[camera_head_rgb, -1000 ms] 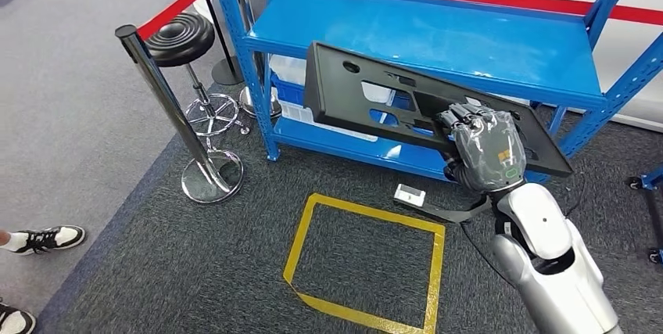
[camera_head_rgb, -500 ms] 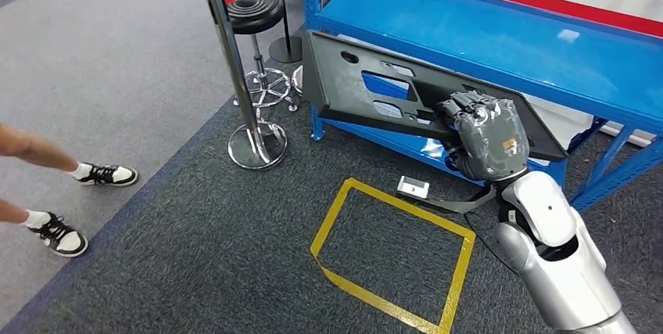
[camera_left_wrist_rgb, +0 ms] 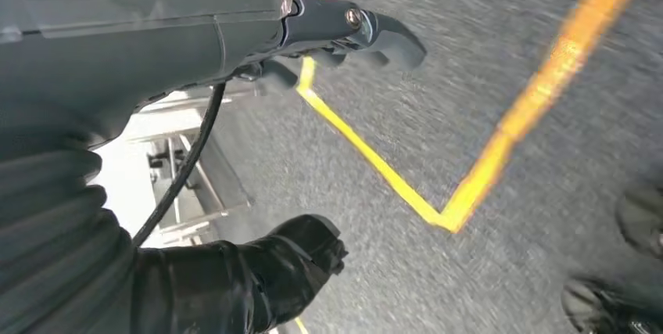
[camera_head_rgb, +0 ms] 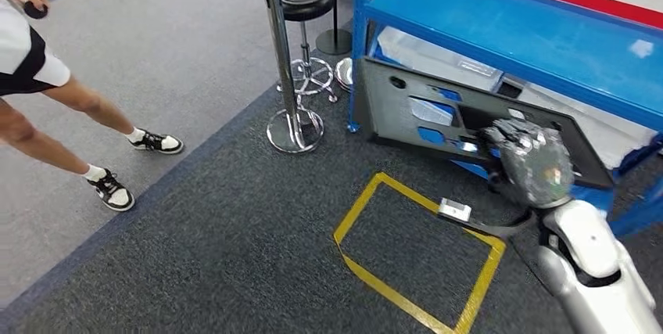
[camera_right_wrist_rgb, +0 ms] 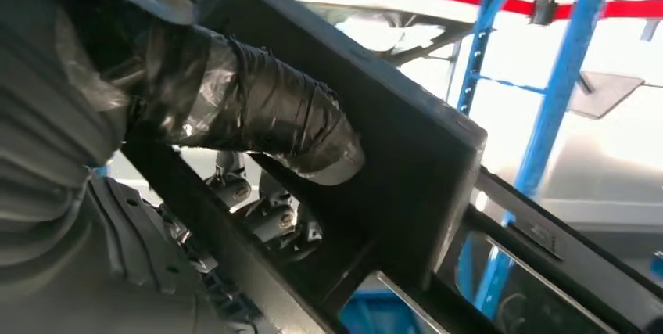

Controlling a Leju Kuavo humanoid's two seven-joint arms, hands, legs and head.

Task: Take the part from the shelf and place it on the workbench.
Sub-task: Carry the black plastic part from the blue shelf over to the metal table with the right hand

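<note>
The part is a long flat black panel (camera_head_rgb: 422, 111) with several cut-outs, held clear of the blue shelf (camera_head_rgb: 539, 33) and in front of it. My right hand (camera_head_rgb: 525, 160) grips the panel near its middle. In the right wrist view the thumb (camera_right_wrist_rgb: 297, 127) lies across the panel's black bar (camera_right_wrist_rgb: 406, 170) and the darker fingers curl under it. My left hand (camera_left_wrist_rgb: 258, 154) hangs over the grey carpet, thumb and fingers apart with nothing between them.
A chrome barrier post (camera_head_rgb: 285, 76) with red rope and a black stool (camera_head_rgb: 307, 1) stand left of the shelf. A person's legs (camera_head_rgb: 70, 115) are at the left. A yellow tape square (camera_head_rgb: 418, 252) marks the carpet; the small white box (camera_head_rgb: 454, 210) is mounted on my right arm.
The whole picture has shifted right: the camera has turned left. The panel stays in my right hand. The person has come further into view at the left.
</note>
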